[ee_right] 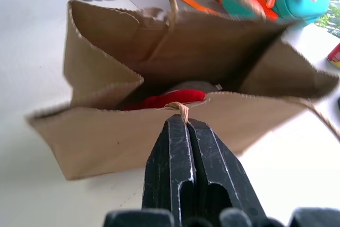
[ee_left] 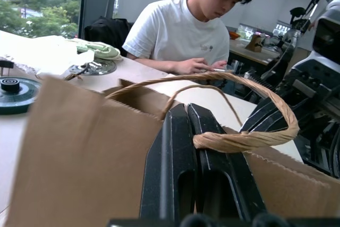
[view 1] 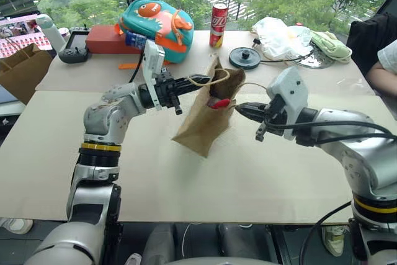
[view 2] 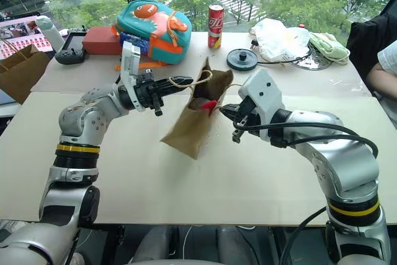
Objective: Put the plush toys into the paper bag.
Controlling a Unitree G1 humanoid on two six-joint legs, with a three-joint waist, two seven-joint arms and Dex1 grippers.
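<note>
Left eye view shows the paper bag [view 1: 208, 119] held up at a tilt over the pale worktop [view 1: 186, 178], its mouth open toward the right arm and its lower corner resting on the surface. The left end effector [view 1: 193, 82] is clenched on one twisted cord handle [ee_left: 249, 131], which loops over its closed black fingers [ee_left: 180, 168] in the left wrist view. The right end effector [view 1: 239, 108] is clenched on the other handle where that cord meets the near rim of the bag, as the right wrist view shows. Inside the bag lies the red chili pepper [ee_right: 170, 98], with a whitish-grey ball [ee_right: 194, 85] just behind it, partly hidden by the rim. Behind the bag on the worktop stand a teal dinosaur backpack [view 1: 158, 22] and a red can [view 1: 218, 24]. A person in a white shirt [ee_left: 183, 33] sits at the right end of the table.
</note>
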